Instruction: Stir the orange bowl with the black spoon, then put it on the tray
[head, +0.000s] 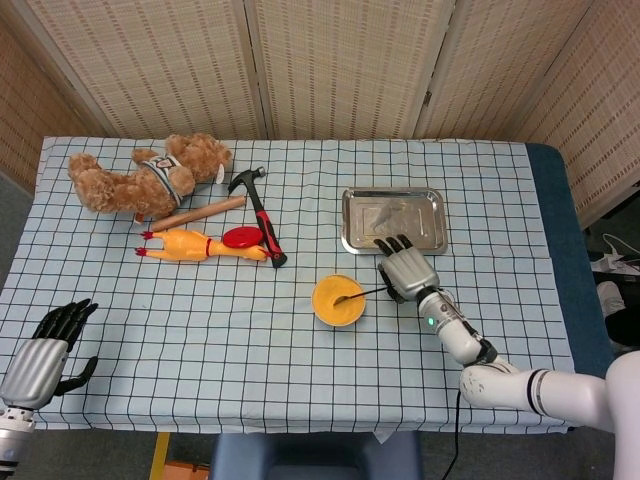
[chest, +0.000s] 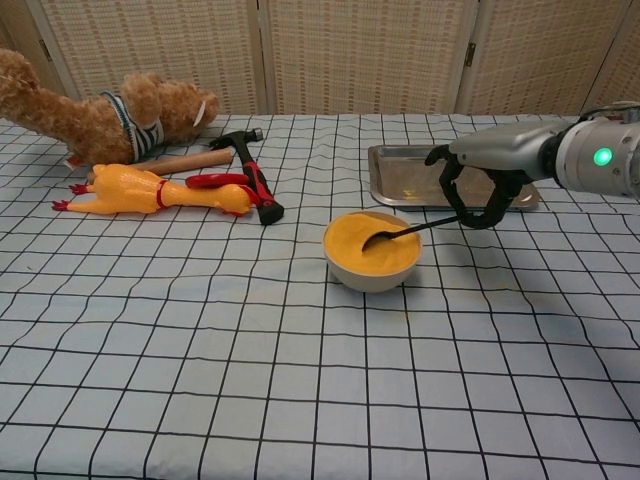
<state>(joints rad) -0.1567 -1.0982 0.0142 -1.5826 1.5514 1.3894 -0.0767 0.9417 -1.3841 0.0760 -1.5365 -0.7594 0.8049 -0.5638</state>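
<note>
The orange bowl (head: 338, 301) (chest: 372, 250) sits mid-table on the checked cloth. The black spoon (head: 362, 294) (chest: 405, 233) slants into it, its scoop down in the bowl and its handle running right. My right hand (head: 406, 269) (chest: 483, 178) grips the handle's end just right of the bowl, fingers curled around it. The metal tray (head: 393, 221) (chest: 400, 180) lies behind the hand, nothing on it. My left hand (head: 42, 347) hangs at the table's near left edge, fingers apart, holding nothing; the chest view does not show it.
At the back left lie a teddy bear (head: 140, 176), a rubber chicken (head: 195, 245), a red-handled hammer (head: 262, 220), a wooden-handled tool (head: 208, 210) and a red disc (head: 241, 237). A folding screen (head: 320, 60) stands behind the table.
</note>
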